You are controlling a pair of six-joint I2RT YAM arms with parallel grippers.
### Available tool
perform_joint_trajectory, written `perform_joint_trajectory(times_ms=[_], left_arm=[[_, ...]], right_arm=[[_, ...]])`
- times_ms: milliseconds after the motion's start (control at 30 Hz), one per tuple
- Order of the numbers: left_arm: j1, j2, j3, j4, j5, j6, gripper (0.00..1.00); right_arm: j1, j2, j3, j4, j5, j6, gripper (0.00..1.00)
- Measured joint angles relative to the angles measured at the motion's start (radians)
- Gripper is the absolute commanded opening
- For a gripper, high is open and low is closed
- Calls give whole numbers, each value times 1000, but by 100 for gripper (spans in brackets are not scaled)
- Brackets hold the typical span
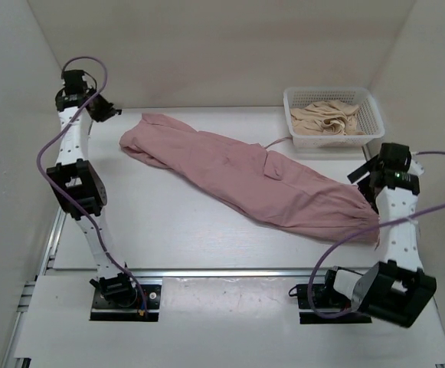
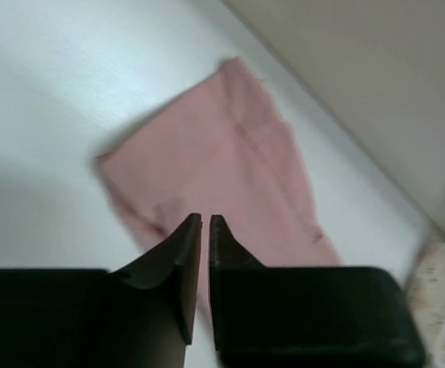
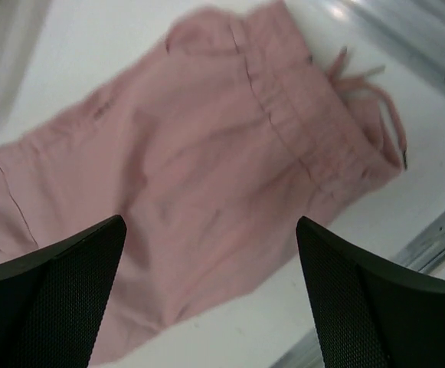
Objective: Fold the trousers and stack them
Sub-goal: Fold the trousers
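Note:
The dusty-pink trousers lie flat and slantwise across the table, leg ends at the far left, gathered waistband at the near right. My left gripper hangs above the table just left of the leg ends; in the left wrist view the gripper is shut and empty, with the leg ends below it. My right gripper hovers over the waistband end; in the right wrist view the gripper is wide open and empty above the waistband and drawstring.
A white mesh basket holding beige cloth stands at the far right corner, close behind my right gripper. Walls enclose the table on the left, back and right. A metal rail runs along the near edge.

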Motion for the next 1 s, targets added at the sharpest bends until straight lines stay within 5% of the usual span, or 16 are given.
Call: perform_joint_trajectory(times_ms=[67, 100, 133, 167, 333, 667, 767, 800, 900, 1000], left_arm=[[32, -47, -69, -13, -15, 29, 32], [43, -53, -89, -21, -20, 40, 76], [50, -54, -105, -28, -23, 54, 95], [53, -46, -120, -37, -22, 55, 100], [37, 85, -105, -122, -17, 82, 100], [-11, 255, -21, -187, -39, 77, 100], [-24, 285, -7, -185, -43, 62, 91], [-29, 286, -4, -187, -46, 55, 77], [-36, 286, -17, -180, -60, 40, 57], [-38, 280, -31, -179, -71, 34, 60]], right_arm=[[0, -65, -76, -19, -45, 6, 96], [-4, -85, -112, -38, -69, 10, 96], [-13, -93, -143, -59, -97, 14, 97], [-28, -94, -167, -77, -121, 17, 97], [-131, -89, -255, -134, -244, 16, 98], [-134, -114, -290, -129, -369, 28, 98], [-134, -114, -290, -129, -377, 31, 98], [-134, -114, -290, -129, -378, 32, 98], [-134, -122, -297, -126, -381, 35, 98], [-134, -127, -303, -121, -382, 39, 98]])
